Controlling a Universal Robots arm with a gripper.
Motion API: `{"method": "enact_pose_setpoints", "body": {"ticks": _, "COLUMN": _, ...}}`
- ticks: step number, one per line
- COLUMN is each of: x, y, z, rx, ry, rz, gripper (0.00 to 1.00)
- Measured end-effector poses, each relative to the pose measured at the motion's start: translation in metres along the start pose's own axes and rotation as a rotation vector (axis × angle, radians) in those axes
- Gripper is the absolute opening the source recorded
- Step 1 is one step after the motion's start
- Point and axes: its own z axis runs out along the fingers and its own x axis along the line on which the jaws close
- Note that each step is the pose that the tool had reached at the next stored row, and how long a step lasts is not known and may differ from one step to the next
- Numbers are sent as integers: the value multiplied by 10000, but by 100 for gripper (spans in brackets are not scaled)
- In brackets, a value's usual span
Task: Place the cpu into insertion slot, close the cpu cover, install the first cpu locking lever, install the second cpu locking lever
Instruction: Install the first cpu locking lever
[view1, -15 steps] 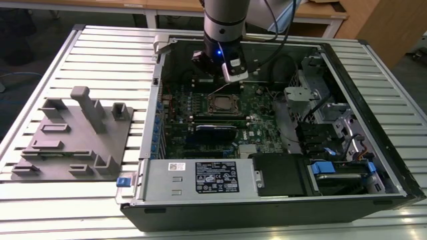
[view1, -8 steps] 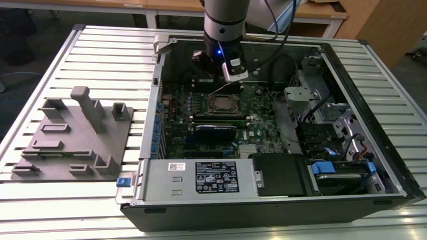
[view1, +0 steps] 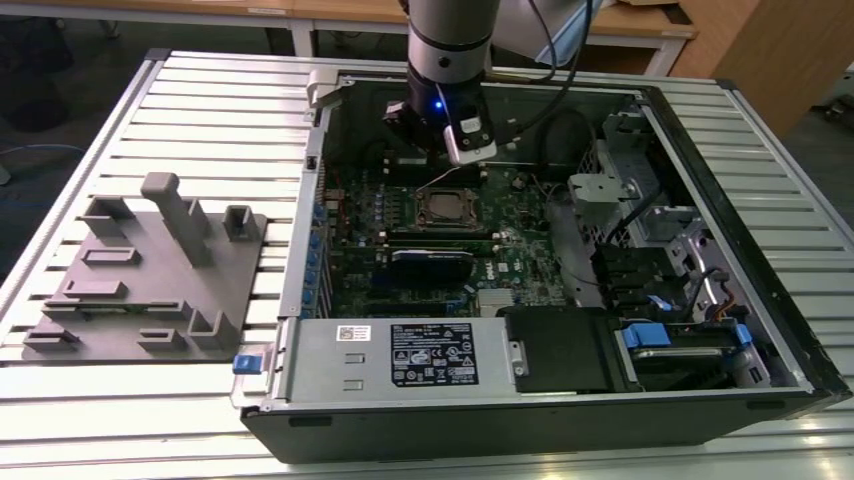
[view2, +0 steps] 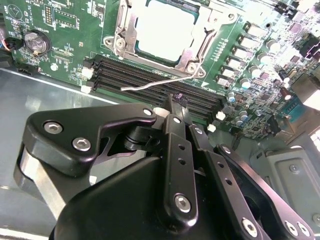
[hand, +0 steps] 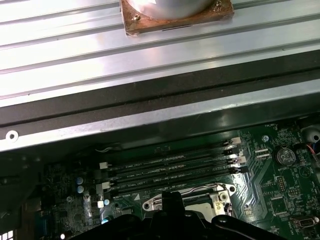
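Where it sits framed by cpu cover (view2: 122, 37), cpu (view2: 165, 30) pale silver, flat

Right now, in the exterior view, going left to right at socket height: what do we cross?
Grey fixture plate → cpu cover → silver drive cage → case's right wall.

Black gripper (view2: 176, 102). Beyond the jaws: green motherboard (view2: 65, 30), dull silver-grey cpu (view2: 165, 30), silvery cpu cover (view2: 125, 37). Black memory slots (view2: 150, 75) nearer.
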Motion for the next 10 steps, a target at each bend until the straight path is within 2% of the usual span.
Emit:
{"method": "enact_pose_setpoints", "body": {"ticks": 5, "x": -1, "y": -8, "z": 30, "rx": -3, "ry": -13, "rz": 5, "gripper": 11}}
{"method": "enact_pose_setpoints", "body": {"ticks": 6, "x": 0, "y": -8, "z": 34, "rx": -7, "ry": -30, "rz": 71, "gripper": 11}}
{"method": "enact_pose_setpoints", "body": {"ticks": 9, "x": -1, "y": -10, "z": 42, "rx": -14, "ry": -129, "rz": 485, "gripper": 11}}
{"method": "enact_pose_setpoints", "body": {"ticks": 10, "x": -1, "y": -10, "z": 42, "rx": -15, "ry": -131, "rz": 493, "gripper": 11}}
